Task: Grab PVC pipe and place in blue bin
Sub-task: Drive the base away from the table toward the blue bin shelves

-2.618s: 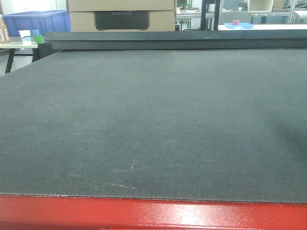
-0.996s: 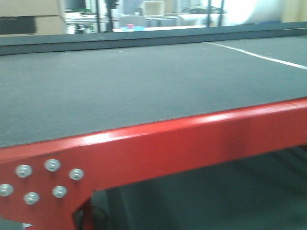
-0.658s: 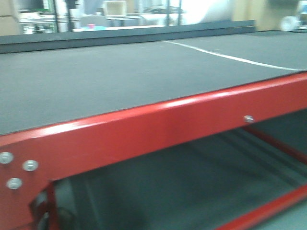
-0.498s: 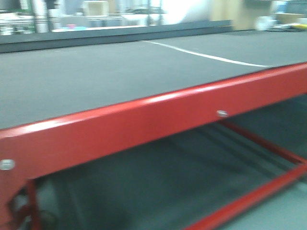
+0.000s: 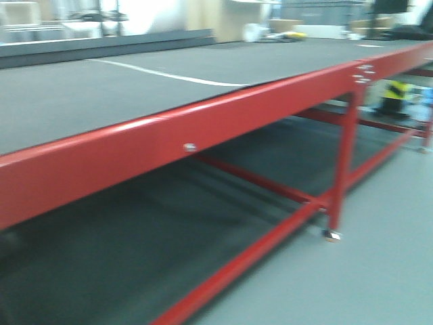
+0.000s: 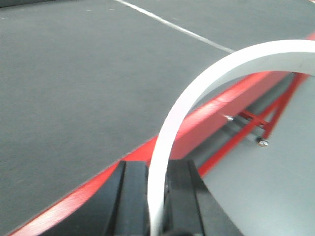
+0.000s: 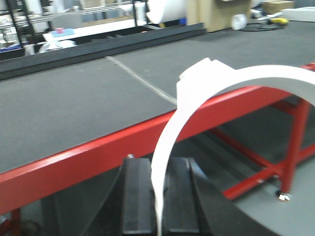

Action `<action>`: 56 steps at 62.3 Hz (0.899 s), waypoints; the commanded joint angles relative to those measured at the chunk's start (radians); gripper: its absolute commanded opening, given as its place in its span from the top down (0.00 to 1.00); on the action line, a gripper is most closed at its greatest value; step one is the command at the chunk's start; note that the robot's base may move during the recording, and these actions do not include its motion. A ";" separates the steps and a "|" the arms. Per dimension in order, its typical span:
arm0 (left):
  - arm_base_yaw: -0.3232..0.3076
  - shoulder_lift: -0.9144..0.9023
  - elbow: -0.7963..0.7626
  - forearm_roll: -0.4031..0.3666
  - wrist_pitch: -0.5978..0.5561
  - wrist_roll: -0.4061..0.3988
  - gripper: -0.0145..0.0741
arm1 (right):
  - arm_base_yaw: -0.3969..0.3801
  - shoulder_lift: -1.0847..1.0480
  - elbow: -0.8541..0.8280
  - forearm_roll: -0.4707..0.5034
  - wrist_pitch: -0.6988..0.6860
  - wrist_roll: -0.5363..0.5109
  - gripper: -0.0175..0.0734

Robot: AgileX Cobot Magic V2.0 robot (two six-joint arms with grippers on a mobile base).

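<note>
**Both claws pinching white pipe beside the red table**

On my left wrist feed, the left claw (image 6: 157, 169) sat at six o'clock. Its two black fingers (image 6: 133, 196) were pressed in against a white curved pipe (image 6: 162, 147). The pipe rose from between them and arced over toward two o'clock, leaving the frame at the right edge. It looked like the PVC piece, though the feed was soft and I could not be sure.

The right wrist feed showed much the same. The right claw (image 7: 158, 164) was at six o'clock, squeezed onto a second white pipe (image 7: 165, 142). That one bent up toward one o'clock and carried a blocky white fitting (image 7: 202, 78) near its crest.

The front camera was blurred. A long table (image 5: 101, 162) with a red steel frame crossed the view from eight o'clock to two o'clock. It was topped with a dark grey mat (image 5: 67, 95), and a thin white line (image 5: 162, 73) ran across the mat. Under the top I saw a dark lower shelf (image 5: 135, 244). A red leg (image 5: 342, 162) at three o'clock ended in a small foot (image 5: 331, 235) on the grey floor (image 5: 379, 271). Something yellow and black (image 5: 394, 95) stood beyond the leg near two o'clock, too smeared for me to name.

Both wrist feeds had the mat and red rail behind the pipes, and neither pipe touched the table.
</note>
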 commanded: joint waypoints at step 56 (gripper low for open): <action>0.003 -0.006 0.000 -0.003 -0.021 -0.008 0.96 | -0.001 -0.005 0.001 -0.004 -0.031 -0.001 0.98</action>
